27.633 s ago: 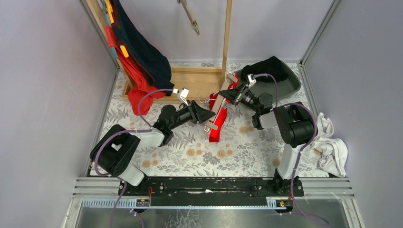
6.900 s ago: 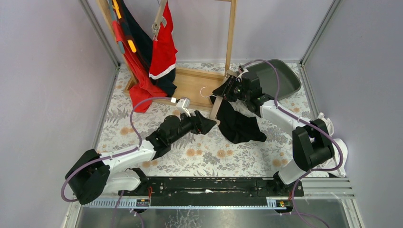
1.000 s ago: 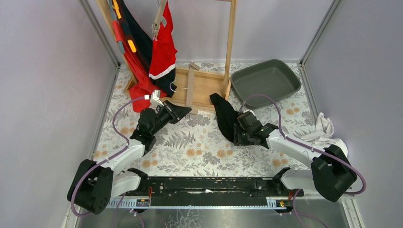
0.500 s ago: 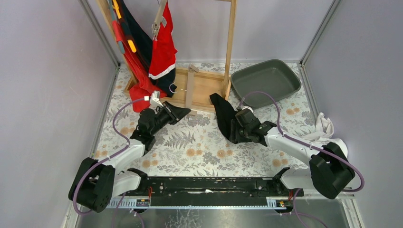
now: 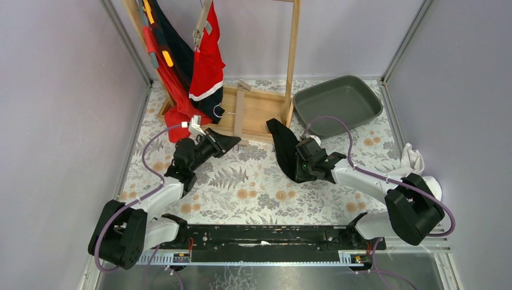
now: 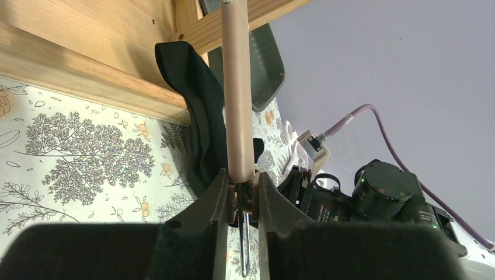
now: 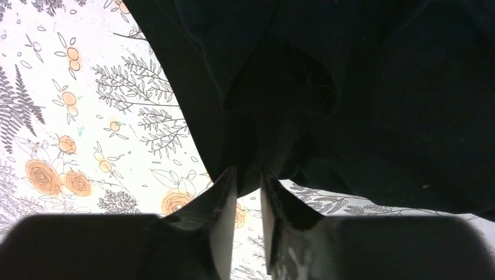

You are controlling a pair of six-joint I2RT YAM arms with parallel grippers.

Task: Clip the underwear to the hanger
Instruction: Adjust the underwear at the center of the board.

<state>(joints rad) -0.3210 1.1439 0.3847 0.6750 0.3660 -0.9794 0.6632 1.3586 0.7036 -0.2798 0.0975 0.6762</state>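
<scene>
I'd call this the pickup. The black underwear (image 5: 281,145) lies heaped on the table at about 4 o'clock from the wooden rack base (image 5: 262,107). It is apart from the hanger (image 5: 238,115), whose end the left gripper (image 6: 241,182) clamps. The right gripper (image 7: 248,182) has its jaws a narrow gap apart with the hem between the tips, though I can't tell if it bites. Next, the hem needs lifting to a clip. Since a second ago, the right gripper has crept toward 9 o'clock.

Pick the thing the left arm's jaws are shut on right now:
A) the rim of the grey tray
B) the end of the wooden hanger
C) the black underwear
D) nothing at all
B: in the left wrist view, the left jaws pinch the end of the wooden hanger, and the black underwear lies apart from it.
</scene>
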